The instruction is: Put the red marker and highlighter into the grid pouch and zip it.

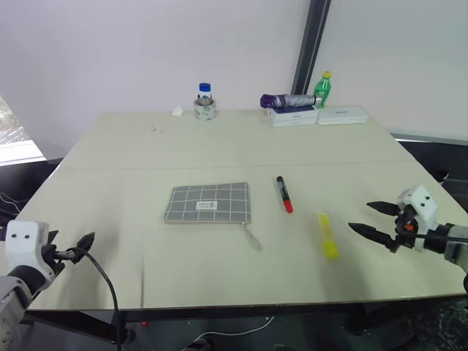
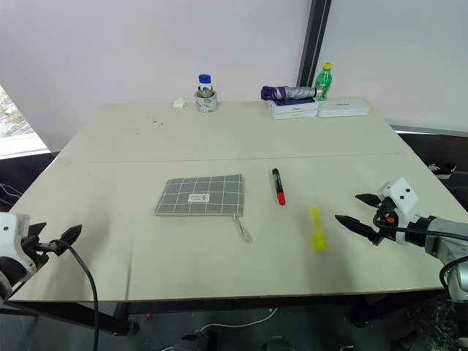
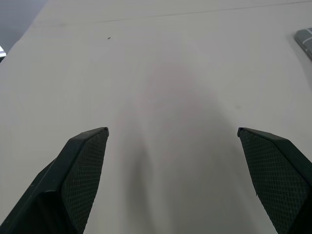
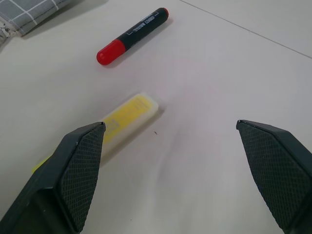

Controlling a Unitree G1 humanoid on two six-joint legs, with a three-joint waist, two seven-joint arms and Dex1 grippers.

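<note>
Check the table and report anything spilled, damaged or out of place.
Nothing stands out. The grid pouch, red marker and highlighter lie flat and apart on the table; nothing is spilled or damaged. Both hands hover open and empty.

Surface: a pale beige table (image 1: 219, 146), crossed by one thin seam.
Centre: the grid pouch (image 1: 208, 202) is laid flat, its zip cord (image 1: 252, 238) trailing toward 5 o'clock.
3 o'clock of the pouch: the red marker (image 1: 284, 194) is seen, red cap nearest the front edge.
4 o'clock: the highlighter (image 1: 327, 235) is found apart from the marker.
12 o'clock, far edge: a blue-capped jar (image 1: 205, 102), a green bottle (image 1: 322, 89), white boxes (image 1: 316, 115).
</note>
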